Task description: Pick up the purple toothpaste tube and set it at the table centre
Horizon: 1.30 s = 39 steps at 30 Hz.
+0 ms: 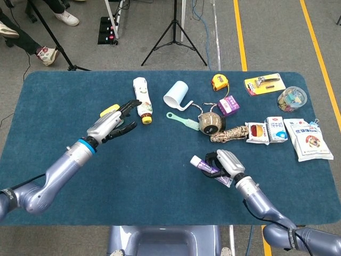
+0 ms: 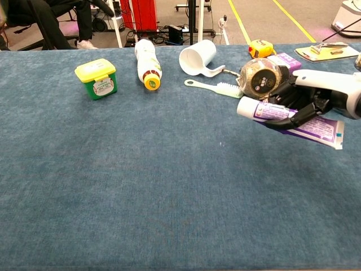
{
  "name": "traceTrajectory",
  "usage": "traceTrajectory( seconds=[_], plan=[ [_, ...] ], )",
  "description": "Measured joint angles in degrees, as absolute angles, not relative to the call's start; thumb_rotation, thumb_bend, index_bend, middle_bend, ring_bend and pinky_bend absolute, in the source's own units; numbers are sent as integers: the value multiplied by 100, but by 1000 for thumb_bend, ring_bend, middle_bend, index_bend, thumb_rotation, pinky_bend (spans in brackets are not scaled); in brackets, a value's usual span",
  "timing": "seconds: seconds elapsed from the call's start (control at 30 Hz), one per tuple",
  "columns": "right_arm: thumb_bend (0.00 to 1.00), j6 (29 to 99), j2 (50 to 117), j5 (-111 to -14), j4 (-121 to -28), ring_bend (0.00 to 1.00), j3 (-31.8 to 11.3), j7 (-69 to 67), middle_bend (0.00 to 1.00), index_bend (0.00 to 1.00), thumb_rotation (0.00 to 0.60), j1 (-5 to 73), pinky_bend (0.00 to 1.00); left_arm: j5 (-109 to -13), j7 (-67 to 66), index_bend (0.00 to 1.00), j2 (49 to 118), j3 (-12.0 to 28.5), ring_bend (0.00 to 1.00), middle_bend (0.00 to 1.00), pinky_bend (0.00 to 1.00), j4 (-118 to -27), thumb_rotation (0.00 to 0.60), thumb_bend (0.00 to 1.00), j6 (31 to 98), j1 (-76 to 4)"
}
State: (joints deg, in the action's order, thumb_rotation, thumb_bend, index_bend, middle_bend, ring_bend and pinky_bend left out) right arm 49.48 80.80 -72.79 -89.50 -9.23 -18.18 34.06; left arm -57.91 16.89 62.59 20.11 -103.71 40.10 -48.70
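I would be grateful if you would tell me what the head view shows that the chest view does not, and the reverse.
Only the head view shows the left robot hand, fingers spread and holding nothing, above the yellow-lidded tub, plus the snack packets at the table's right end. Only the chest view shows the red cabinet behind the table. Both show the right robot hand gripping the purple toothpaste tube, the white cup and the green toothbrush.

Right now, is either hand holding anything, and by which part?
The right hand grips the purple toothpaste tube around its middle; the left hand holds nothing.
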Motion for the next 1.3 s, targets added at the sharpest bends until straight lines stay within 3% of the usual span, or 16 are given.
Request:
traceTrajectory(
  seconds=[0.1, 0.23, 0.33, 0.5, 0.6, 0.77, 0.9, 0.97, 1.07, 1.13, 1.3],
  plan=[
    [483, 4942, 8109, -7282, -8840, 567, -857, -1510, 493, 371, 475, 3440, 562, -5976, 1687, 0, 6076, 1924, 0, 0, 162, -10463, 0, 36, 4156, -4680],
    [483, 4889, 8124, -7228, -8733, 323, -794, -1090, 253, 139, 305, 3503, 324, -6298, 1664, 0, 5866, 1775, 0, 0, 162, -10553, 0, 36, 4396, -4390],
    [483, 4864, 8103, -7174, -8687, 266, -769, -847, 181, 58, 247, 3543, 270, -6550, 1674, 0, 5731, 1644, 0, 0, 162, -10609, 0, 37, 4604, -4174],
    [482, 4981, 8009, -7145, -8690, 254, -750, -614, 167, 47, 240, 3526, 263, -6848, 1793, 0, 5538, 1431, 0, 2, 162, -10654, 0, 37, 4782, -3872],
    [483, 5085, 7906, -7164, -8749, 259, -761, -631, 183, 77, 251, 3474, 264, -6940, 1794, 0, 5437, 1330, 0, 11, 162, -10671, 0, 37, 4889, -3728],
    [484, 5474, 7743, -7220, -8824, 348, -843, -759, 283, 214, 359, 3310, 339, -6954, 1459, 45, 5249, 1164, 9, 42, 162, -10768, 0, 51, 5118, -3518],
    [484, 5878, 7593, -7248, -8855, 478, -934, -887, 387, 387, 359, 3115, 443, -6880, 988, 267, 5126, 1040, 114, 151, 172, -10859, 0, 54, 5412, -3330],
    [484, 6062, 7532, -7249, -8856, 540, -980, -922, 430, 456, 361, 3018, 498, -6821, 716, 305, 5078, 977, 137, 178, 193, -10909, 0, 55, 5618, -3220],
    [484, 6285, 7475, -7238, -8826, 614, -1032, -930, 511, 538, 361, 2904, 570, -6751, 399, 347, 5035, 895, 182, 232, 267, -10958, 55, 65, 5888, -3072],
    [484, 6467, 7452, -7228, -8800, 643, -1064, -940, 563, 583, 361, 2818, 602, -6730, 157, 394, 5028, 840, 213, 265, 286, -10966, 128, 85, 6113, -2950],
    [484, 7079, 7351, -7231, -8640, 697, -1128, -919, 622, 642, 366, 2472, 649, -6760, -353, 451, 5108, 691, 263, 324, 331, -10955, 236, 93, 6978, -2530]
  ],
)
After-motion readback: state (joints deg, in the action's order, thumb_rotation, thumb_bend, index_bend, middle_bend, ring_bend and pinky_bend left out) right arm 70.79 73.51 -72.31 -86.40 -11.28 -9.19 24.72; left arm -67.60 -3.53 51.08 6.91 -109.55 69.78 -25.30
